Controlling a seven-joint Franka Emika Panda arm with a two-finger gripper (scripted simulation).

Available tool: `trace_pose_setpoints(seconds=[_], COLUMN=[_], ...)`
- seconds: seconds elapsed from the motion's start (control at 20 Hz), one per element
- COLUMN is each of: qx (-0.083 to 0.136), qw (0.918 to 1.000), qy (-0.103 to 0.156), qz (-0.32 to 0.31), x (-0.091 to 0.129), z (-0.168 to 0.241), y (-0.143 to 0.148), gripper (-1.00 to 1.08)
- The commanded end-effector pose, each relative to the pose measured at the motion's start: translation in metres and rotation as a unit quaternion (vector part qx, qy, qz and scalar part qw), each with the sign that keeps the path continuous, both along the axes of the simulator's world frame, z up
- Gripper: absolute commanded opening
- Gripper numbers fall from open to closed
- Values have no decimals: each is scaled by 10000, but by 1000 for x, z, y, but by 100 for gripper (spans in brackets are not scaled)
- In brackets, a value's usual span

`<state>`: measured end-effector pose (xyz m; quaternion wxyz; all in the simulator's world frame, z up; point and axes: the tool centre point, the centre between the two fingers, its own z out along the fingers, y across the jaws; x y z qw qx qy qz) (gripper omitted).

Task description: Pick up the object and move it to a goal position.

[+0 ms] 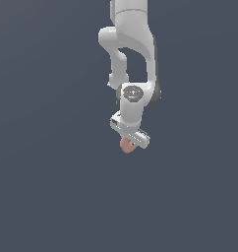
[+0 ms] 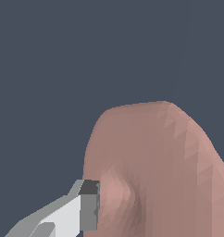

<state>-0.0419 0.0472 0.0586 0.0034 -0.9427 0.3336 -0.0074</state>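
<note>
A plain dark slate-blue surface [image 1: 47, 187] is seen filling pretty much the whole exterior view. The white Panda arm [image 1: 133, 44] is hung down from the top edge, bent at the wrist so the tool [image 1: 130, 140] is tilted toward the exterior view's right. The salmon-pink ring [image 1: 127, 145] is tucked right under the tool body, only its lower edge poking out. In the wrist view the ring [image 2: 155, 176] is shown huge, with its central dip visible, and one grey-tipped finger [image 2: 88, 206] is pressed against its side. The other finger isn't shown, but the tool looks clamped on the ring, which seems to be held up off the surface
</note>
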Motion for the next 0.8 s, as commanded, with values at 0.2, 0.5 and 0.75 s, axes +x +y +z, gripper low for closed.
trace_pose_setpoints(seconds=[0.2,0.5,0.75], qx=[-2,-8,-13], qw=[10000,10000,10000], qy=[14,36,54], qz=[5,9,13], x=[-2,-5,-7], z=[43,101,148], y=[11,27,39], gripper=[-100,-100,-100])
